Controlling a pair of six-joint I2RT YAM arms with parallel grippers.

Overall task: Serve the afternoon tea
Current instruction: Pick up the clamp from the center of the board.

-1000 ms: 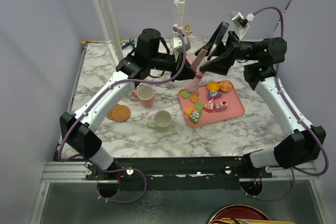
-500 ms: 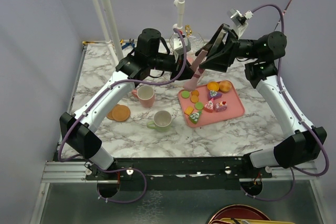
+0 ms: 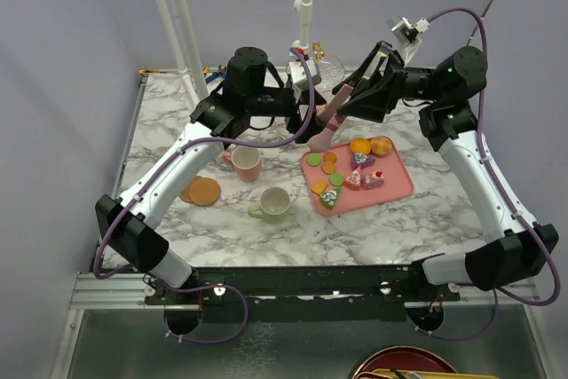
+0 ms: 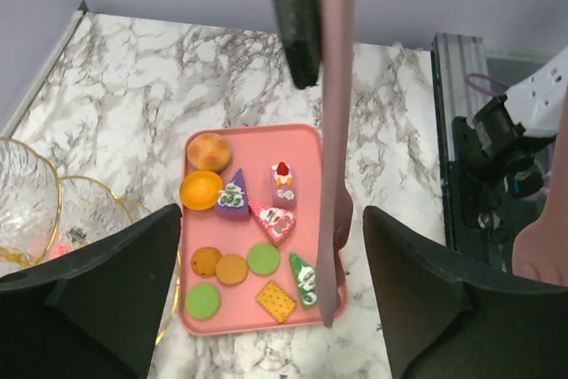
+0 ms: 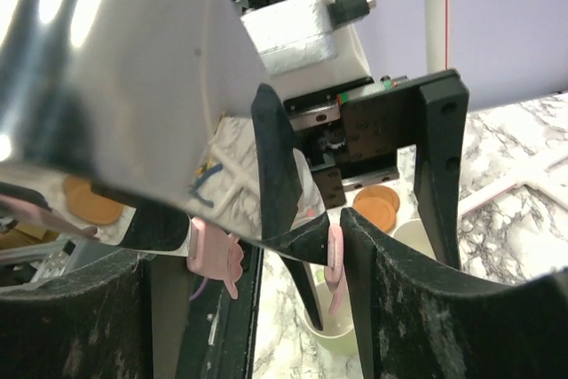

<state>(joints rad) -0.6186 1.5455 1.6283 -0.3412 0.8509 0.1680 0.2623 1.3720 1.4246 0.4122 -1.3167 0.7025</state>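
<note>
**One pair of pink tongs (image 4: 335,130) aloft, upper centre**

The pink tongs are loosely between the right gripper's fingers. The left gripper (image 4: 271,215) is spread wide, one tong arm between its fingers (image 4: 89,308). Cakes (image 4: 232,200) are laid on the pink tray (image 4: 297,141), right of centre; the glass stand (image 3: 327,67) is seen behind the arms. Pink mug (image 3: 246,162), green mug (image 3: 274,204) and coasters (image 3: 203,191) are set left of it.
</note>
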